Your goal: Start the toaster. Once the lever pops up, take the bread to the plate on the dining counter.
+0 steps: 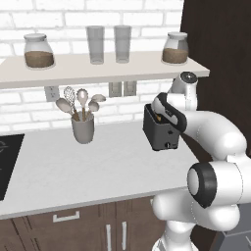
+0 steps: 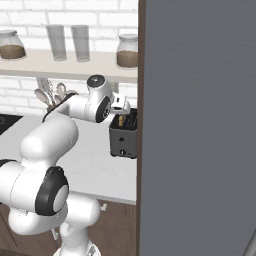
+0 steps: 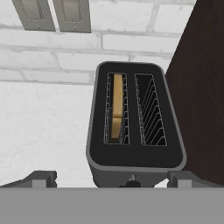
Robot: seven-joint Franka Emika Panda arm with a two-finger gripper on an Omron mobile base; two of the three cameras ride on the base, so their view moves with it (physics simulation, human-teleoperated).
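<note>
Released and spread wide, the tool (image 3: 109,179) hovers over the toaster (image 3: 133,131), its two fingertips (image 3: 41,178) flanking the toaster's near end without touching it. Upright in the left slot stands the bread (image 3: 116,107); the right slot holds bare wire. On the pale surface (image 1: 98,162) the toaster sits at the far right, just beside a dark wall panel (image 3: 201,87). Farther left, a grey utensil holder (image 1: 82,128) stands near the brick wall.
</note>
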